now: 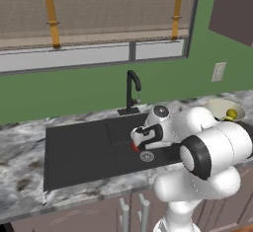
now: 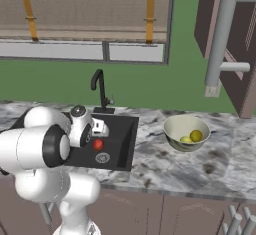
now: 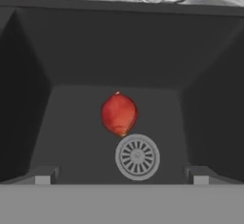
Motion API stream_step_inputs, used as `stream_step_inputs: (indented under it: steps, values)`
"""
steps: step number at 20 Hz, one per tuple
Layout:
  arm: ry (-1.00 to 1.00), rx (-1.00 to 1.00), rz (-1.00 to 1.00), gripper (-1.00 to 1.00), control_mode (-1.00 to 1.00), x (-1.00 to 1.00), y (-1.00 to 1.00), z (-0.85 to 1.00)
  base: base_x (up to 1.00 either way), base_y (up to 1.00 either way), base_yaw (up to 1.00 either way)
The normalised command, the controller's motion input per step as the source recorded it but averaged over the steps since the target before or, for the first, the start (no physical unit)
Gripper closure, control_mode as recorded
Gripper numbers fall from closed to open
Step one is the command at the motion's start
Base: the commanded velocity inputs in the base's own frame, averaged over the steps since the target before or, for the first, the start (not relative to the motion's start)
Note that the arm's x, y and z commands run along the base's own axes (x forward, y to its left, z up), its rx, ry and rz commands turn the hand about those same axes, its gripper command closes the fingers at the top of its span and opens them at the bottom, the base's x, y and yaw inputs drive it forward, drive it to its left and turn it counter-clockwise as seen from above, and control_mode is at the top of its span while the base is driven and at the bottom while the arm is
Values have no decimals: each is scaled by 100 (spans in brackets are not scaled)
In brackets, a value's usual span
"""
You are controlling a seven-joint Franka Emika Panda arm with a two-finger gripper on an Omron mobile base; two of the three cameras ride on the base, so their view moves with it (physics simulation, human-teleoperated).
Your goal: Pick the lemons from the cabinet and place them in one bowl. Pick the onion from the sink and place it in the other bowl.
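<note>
We observe the onion (image 3: 118,114) lying on the floor of the black sink (image 3: 71,61), just beside the round metal drain (image 3: 137,157). In the hand view it sits between the drain and the far wall of the basin, roughly centred from side to side. In the right base view the onion (image 2: 98,144) shows as a red ball just beyond the drain (image 2: 102,157), clear of the arm.

We see the fingers (image 3: 121,179) spread to their full width and holding nothing: the two dark tips stand far apart at the bottom of the hand view, and the onion lies apart from them, farther into the basin. In the left base view the hand (image 1: 146,136) hangs over the sink basin (image 1: 79,147), in front of the black curved faucet (image 1: 132,91).

On the marble desk (image 2: 165,171) to the right of the sink stands a cream bowl (image 2: 175,129) containing the two lemons (image 2: 192,137). The mauve-brown cabinet (image 2: 245,64) hangs on the wall above and to the right of this bowl.
</note>
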Motion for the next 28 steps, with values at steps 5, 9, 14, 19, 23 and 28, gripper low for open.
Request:
stream_step_inputs:
  steps: [5,9,14,19,23,28]
  values:
    - [8,0,0,-100,-100,51,7,-49,0,0,0]
    - [11,0,0,-100,-100,51,2,-49,0,0,0]
    - [8,0,0,-100,-100,52,1,-46,0,0,0]
    - [6,0,0,-100,-100,45,10,-47,0,0,0]
    - [2,0,0,-100,-100,30,21,-27,0,0,0]
    - [2,2,0,100,-100,20,22,-27,0,0,0]
